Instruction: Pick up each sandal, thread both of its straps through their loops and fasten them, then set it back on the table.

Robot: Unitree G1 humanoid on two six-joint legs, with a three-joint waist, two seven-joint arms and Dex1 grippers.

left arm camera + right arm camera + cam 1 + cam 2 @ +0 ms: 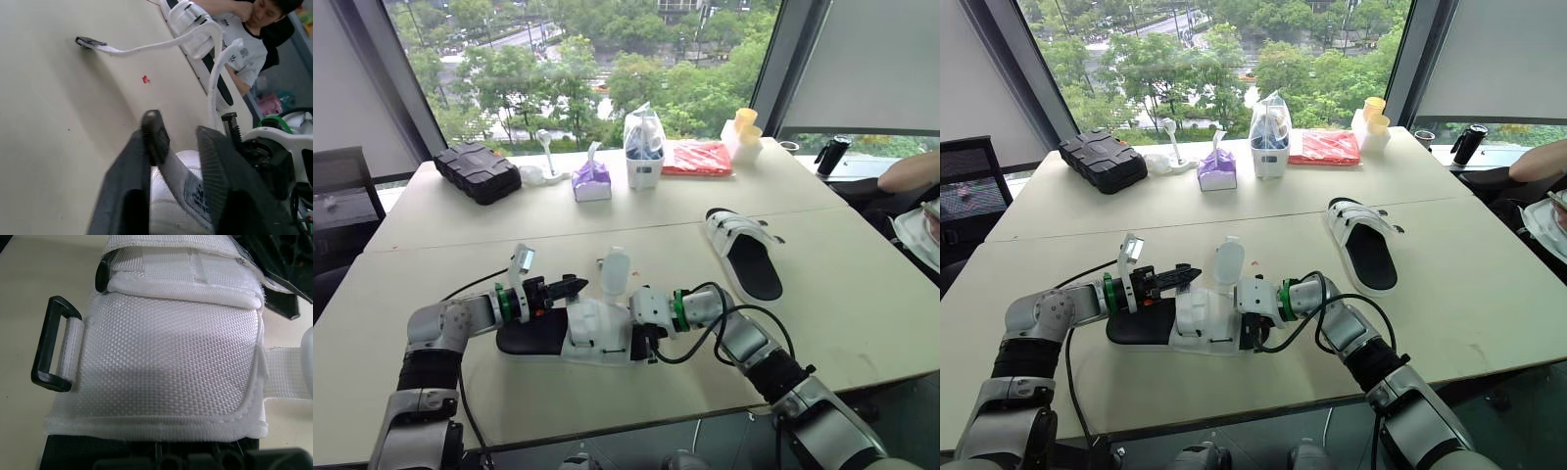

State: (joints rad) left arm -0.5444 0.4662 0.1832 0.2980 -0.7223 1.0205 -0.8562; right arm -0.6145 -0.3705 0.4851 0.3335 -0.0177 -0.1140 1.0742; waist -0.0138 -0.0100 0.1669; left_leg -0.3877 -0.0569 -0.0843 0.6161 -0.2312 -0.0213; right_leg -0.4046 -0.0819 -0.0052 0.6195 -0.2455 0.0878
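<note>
The near sandal [558,333], black-soled with white straps, lies flat at the table's front. One loose strap [615,272] stands up from it. My left gripper [570,287] hovers just over its straps, open, with a white strap band [171,181] under the gap between its fingers [151,132]. My right gripper [643,341] is at the sandal's right end, shut on it; the right wrist view shows the white woven strap [171,362] and its black loop [54,342] close up. The second sandal [744,255] lies farther right, apart from both grippers.
Along the far edge stand a black case [478,171], a purple tissue pack [592,181], a white bag [643,147], a red packet [697,157] and yellow cups [744,127]. A person's arm [911,171] rests at the right side.
</note>
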